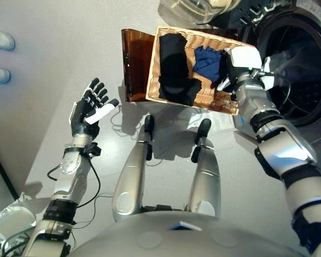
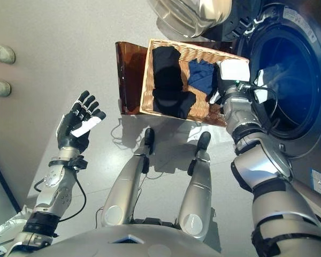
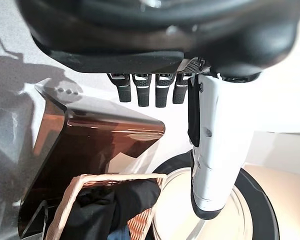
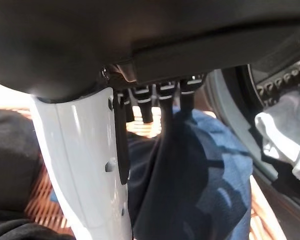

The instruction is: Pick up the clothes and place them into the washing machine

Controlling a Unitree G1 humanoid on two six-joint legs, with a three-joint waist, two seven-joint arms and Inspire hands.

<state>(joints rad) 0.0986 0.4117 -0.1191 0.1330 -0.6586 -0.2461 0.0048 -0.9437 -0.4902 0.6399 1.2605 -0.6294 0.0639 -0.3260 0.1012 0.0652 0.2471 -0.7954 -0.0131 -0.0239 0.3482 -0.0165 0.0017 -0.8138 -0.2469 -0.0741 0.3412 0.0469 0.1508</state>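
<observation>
The right hand [image 2: 229, 80] was down in the basket [image 2: 147, 80], directly over the blue cloth [image 2: 202, 75], which lay just beyond its fingertips. Whether those fingers had closed on the fabric could not be told. The cloth was crumpled, with no clear long axis. A black garment [image 2: 168, 80] lay farther from that hand, along the basket's other side, its length running front to back. The washing machine drum [image 2: 294, 80] gaped just beside the hand, away from the black garment, with a pale cloth [image 4: 285, 130] already at its rim, plain in the right wrist view. The left hand [image 1: 91, 110] hung well apart, fingers straight and spread, holding nothing. The right hand was clearly nearer for the pick.
</observation>
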